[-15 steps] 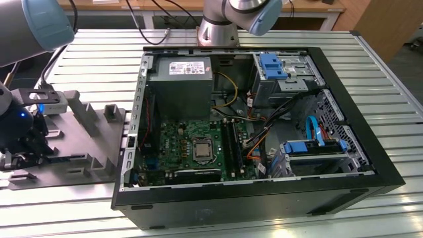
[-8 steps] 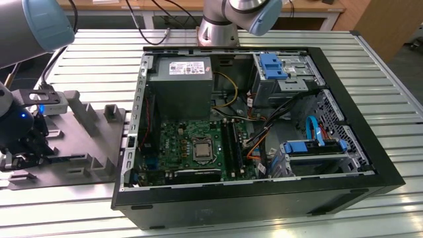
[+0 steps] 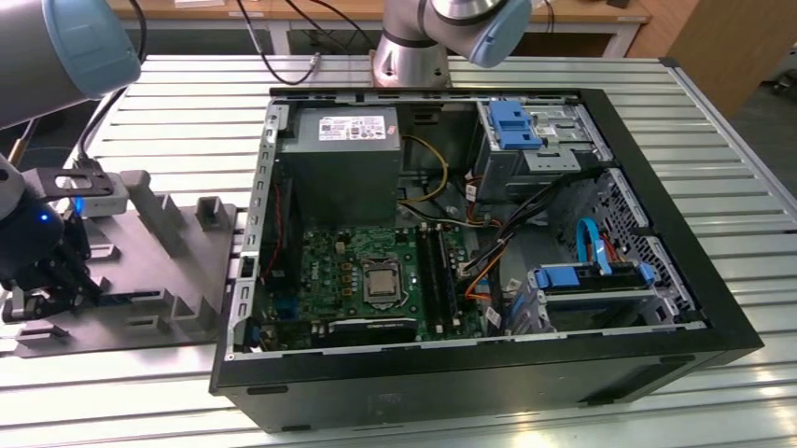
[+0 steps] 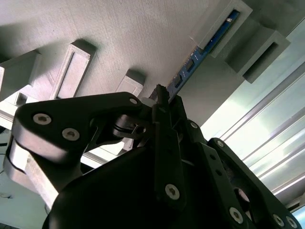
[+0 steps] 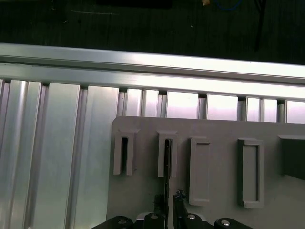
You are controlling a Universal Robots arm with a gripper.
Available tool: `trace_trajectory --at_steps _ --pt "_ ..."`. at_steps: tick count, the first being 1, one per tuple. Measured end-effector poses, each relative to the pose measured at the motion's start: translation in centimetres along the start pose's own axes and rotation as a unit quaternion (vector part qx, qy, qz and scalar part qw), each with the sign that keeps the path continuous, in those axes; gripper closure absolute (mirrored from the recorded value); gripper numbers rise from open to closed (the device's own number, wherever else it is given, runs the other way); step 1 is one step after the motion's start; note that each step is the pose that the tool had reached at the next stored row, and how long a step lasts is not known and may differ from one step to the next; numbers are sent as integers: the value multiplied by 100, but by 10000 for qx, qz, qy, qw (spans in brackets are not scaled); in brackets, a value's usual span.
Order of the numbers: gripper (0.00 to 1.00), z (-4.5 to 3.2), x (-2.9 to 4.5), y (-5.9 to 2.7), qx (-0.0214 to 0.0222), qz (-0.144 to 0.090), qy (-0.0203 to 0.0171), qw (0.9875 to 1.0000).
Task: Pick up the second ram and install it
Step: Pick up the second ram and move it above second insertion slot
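The second ram (image 4: 191, 64) is a thin blue board standing on edge in a slot of the grey holder tray (image 4: 119, 33). In the first wrist view the ram (image 5: 167, 155) shows edge-on as a dark line in the second slot of the holder tray (image 5: 219, 129). My gripper (image 4: 162, 98) sits at the stick's near end, its black fingers pressed in on both sides of it. From the first wrist view, the gripper (image 5: 168, 206) straddles the board. At the exterior view's left, the gripper (image 3: 44, 294) is low over the tray (image 3: 162, 280).
An open black computer case (image 3: 622, 308) lies at the exterior view's right of the tray, with its motherboard and long black memory slots (image 3: 436, 266). Blue drive clips (image 3: 517, 126) and loose cables sit inside. Everything rests on a ribbed aluminium table (image 3: 187, 103).
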State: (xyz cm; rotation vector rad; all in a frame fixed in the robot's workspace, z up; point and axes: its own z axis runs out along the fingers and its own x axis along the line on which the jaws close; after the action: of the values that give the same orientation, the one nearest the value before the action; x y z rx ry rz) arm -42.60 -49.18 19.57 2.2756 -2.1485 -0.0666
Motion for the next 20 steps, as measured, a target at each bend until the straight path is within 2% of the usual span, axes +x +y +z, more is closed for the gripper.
trace_trajectory --at_steps 20 --pt "79 -29 15 0 0 0 0 10000"
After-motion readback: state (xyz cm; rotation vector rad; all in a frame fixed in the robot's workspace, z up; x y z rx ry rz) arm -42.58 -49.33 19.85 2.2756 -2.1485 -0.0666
